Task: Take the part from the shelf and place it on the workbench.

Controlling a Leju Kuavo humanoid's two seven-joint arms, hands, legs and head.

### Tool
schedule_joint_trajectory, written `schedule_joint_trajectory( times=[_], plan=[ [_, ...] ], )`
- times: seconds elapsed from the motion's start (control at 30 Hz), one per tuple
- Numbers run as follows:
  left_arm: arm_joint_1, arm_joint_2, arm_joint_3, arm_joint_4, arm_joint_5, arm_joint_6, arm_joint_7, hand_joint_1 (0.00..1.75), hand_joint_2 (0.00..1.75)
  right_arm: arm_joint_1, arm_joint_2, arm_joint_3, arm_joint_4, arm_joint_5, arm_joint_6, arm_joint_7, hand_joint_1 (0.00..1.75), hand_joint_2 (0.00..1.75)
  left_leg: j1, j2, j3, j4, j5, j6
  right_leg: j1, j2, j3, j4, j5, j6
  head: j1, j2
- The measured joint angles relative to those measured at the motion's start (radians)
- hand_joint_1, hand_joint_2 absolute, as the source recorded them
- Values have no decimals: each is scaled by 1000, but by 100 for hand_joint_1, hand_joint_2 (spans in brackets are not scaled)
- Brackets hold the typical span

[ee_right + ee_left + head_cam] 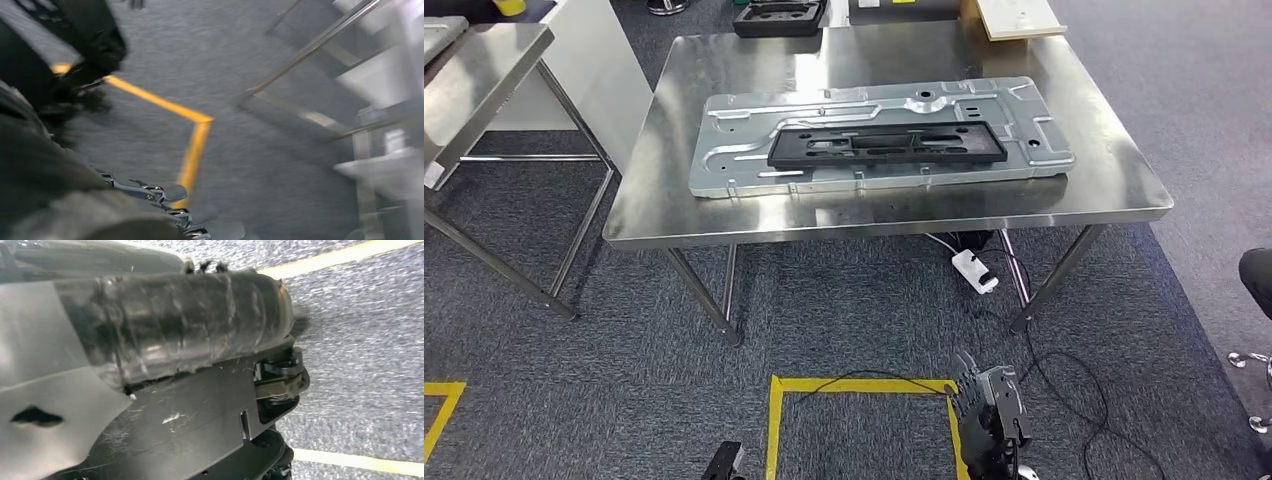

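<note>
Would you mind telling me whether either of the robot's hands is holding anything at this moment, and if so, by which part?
Nothing is held. The right hand hangs low over the carpet, empty. The black part lies on the metal panel on the workbench, untouched.

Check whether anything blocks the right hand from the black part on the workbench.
Nothing visible on top. The black part lies uncovered on the silver panel; the right hand hangs below the near edge of the workbench and must clear it.

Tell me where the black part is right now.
In the head view, the black part lies flat on the grey metal panel, near the middle of the steel workbench.
</note>
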Motion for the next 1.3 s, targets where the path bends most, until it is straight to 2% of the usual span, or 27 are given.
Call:
schedule_joint_trajectory(
  times=[0.03, 0.07, 0.1, 0.17, 0.23, 0.3, 0.37, 0.4, 0.47, 0.5, 0.53, 0.57, 0.6, 0.63, 0.67, 0.7, 0.77, 0.8, 0.87, 0.9, 0.97, 1.03, 1.07, 1.1, 1.13, 1.23, 1.3],
  plan=[
    [0, -1, 0, 0, -1, 0, 3, 0, 0, -6, 4, -2, 51, -15, 0, 17, 0, 0, 0, 0, -3, 54, -27, 0, 1, 0, -13, 0, 11, -1, -1, 0],
    [-1, -2, 0, 0, -2, 1, 6, 0, 0, -16, 11, -4, 116, -33, -2, 52, 0, 0, 0, 0, 8, 87, -27, 1, 3, -1, -29, 1, 23, 0, -1, 0],
    [-1, -3, 0, 0, -4, 2, 9, 0, 0, -27, 23, -6, 194, -51, -8, 114, 0, 0, -2, 0, 33, 88, -4, 5, 4, -1, -45, 2, 34, 1, -1, 0],
    [-2, -5, 0, 0, -7, 8, 13, 0, 0, -41, 51, -7, 342, -64, -26, 302, 0, 0, -6, 0, 130, 2, 48, 14, 4, -1, -75, 6, 58, 4, 0, 0],
    [-3, -9, 0, 0, -8, 13, 12, 0, 0, -43, 84, -2, 429, -31, -46, 498, 0, 0, -14, -1, 237, -148, 33, 23, 4, -1, -94, 9, 78, 10, 0, 0],
    [-4, -14, 0, 0, -3, 16, 10, 0, 0, -53, 122, 13, 500, 16, -57, 621, 0, 0, -20, -1, 278, -228, 9, 32, 3, 1, -98, 3, 100, 19, -2, 0],
    [-5, -20, 0, 0, 1, 16, 12, 0, 0, -63, 155, 35, 573, 59, -46, 661, 0, 0, -18, 1, 272, -241, 30, 44, 1, 4, -101, -2, 108, 30, -4, 0],
    [-5, -23, 0, 0, 1, 15, 17, 0, 0, -65, 167, 47, 601, 84, -29, 665, 0, 0, -17, 3, 266, -246, 43, 51, 0, 6, -107, 10, 88, 35, -4, 0],
    [-5, -25, 0, 0, -9, 11, 37, 0, 0, -71, 186, 83, 649, 154, 30, 676, 0, 0, -13, 8, 246, -250, 69, 63, -2, 8, -131, 93, -8, 41, 1, 0],
    [-5, -26, 0, 0, -17, 7, 48, 0, 0, -76, 192, 104, 670, 191, 64, 687, 0, 0, -13, 9, 230, -247, 80, 66, -3, 9, -147, 161, -63, 44, 3, 0],
    [-6, -26, 0, 0, -27, 2, 57, 0, 0, -82, 198, 126, 689, 222, 98, 699, 0, 0, -14, 10, 213, -242, 91, 66, -3, 9, -159, 229, -98, 47, 4, 0],
    [-7, -26, 0, 0, -35, -3, 63, 0, 0, -86, 202, 144, 705, 243, 124, 710, 0, 0, -13, 11, 194, -236, 101, 64, -5, 8, -161, 280, -106, 50, 4, 0],
    [-9, -26, 0, 0, -42, -7, 65, 0, 0, -88, 204, 158, 716, 254, 142, 718, 0, 0, -13, 11, 172, -228, 110, 62, -6, 8, -149, 302, -90, 52, 4, 0],
    [-9, -25, 0, 0, -47, -11, 65, 0, 0, -89, 206, 167, 726, 260, 154, 722, 0, 0, -12, 11, 151, -217, 118, 58, -9, 8, -120, 290, -60, 54, 4, 0],
    [-10, -25, 0, 0, -51, -14, 63, 0, 0, -91, 207, 175, 734, 262, 164, 723, 0, 0, -12, 11, 131, -205, 125, 54, -13, 8, -73, 240, -37, 57, 4, 0],
    [-11, -25, -1, 0, -55, -17, 60, 0, 0, -93, 209, 184, 742, 263, 172, 723, 0, 0, -12, 11, 112, -191, 129, 49, -15, 9, -16, 168, -35, 60, 5, 0],
    [-13, -24, -1, 0, -61, -20, 55, 0, 0, -100, 213, 205, 759, 266, 188, 715, 0, 0, -14, 11, 89, -167, 134, 39, -13, 13, 63, 45, -69, 54, 3, 0],
    [-14, -24, -2, 0, -62, -22, 53, 0, 0, -104, 216, 218, 768, 268, 193, 711, 0, 0, -14, 11, 83, -162, 138, 34, -8, 15, 75, 18, -85, 47, 2, 0],
    [-13, -23, -3, 0, -63, -25, 48, 0, 0, -108, 221, 242, 785, 268, 200, 700, 0, 0, -10, 11, 77, -156, 142, 23, -5, 11, 66, 12, -81, 29, 1, 0],
    [-12, -23, -3, 0, -63, -28, 43, 0, 0, -109, 222, 251, 793, 266, 203, 694, 0, 0, -7, 10, 70, -144, 127, 17, -5, 7, 62, 12, -75, 19, 0, 0],
    [-11, -23, -4, 0, -61, -32, 35, 0, 0, -111, 223, 262, 806, 263, 210, 679, 0, 0, -3, 9, 45, -75, 61, 6, -7, -3, 51, 11, -63, 5, -5, 0],
    [-11, -23, -4, 0, -60, -32, 33, 0, 0, -112, 223, 276, 818, 263, 215, 665, 0, 0, -1, 10, 11, 49, -16, -1, -4, -16, 36, 12, -52, 0, -11, 0],
    [-11, -23, -5, 0, -59, -31, 33, 0, 0, -113, 223, 283, 823, 263, 217, 658, 0, 0, 0, 10, 3, 98, -35, -2, -2, -23, 28, 14, -47, 0, -11, 0],
    [-11, -23, -6, 0, -57, -30, 34, 0, 0, -113, 223, 288, 827, 263, 217, 653, 0, 0, 0, 10, 6, 121, -39, -2, -1, -30, 21, 16, -44, 0, -11, 0],
    [-11, -23, -6, 0, -56, -29, 34, 0, 0, -114, 223, 292, 831, 263, 217, 648, 0, 0, 0, 11, 33, 96, -23, 1, 0, -37, 17, 19, -41, 1, -11, 0],
    [-7, -22, -6, 0, -52, -28, 33, 0, 0, -115, 223, 300, 838, 263, 213, 637, 0, 0, -6, 41, 170, -105, 36, 14, 3, -59, 13, 25, -38, 5, -11, 0],
    [-6, -21, -6, 0, -50, -29, 30, 0, 0, -116, 224, 304, 843, 263, 210, 634, 0, 0, -17, 63, 205, -173, 39, 24, 5, -75, 12, 23, -33, 13, -10, 0]
  ],
)
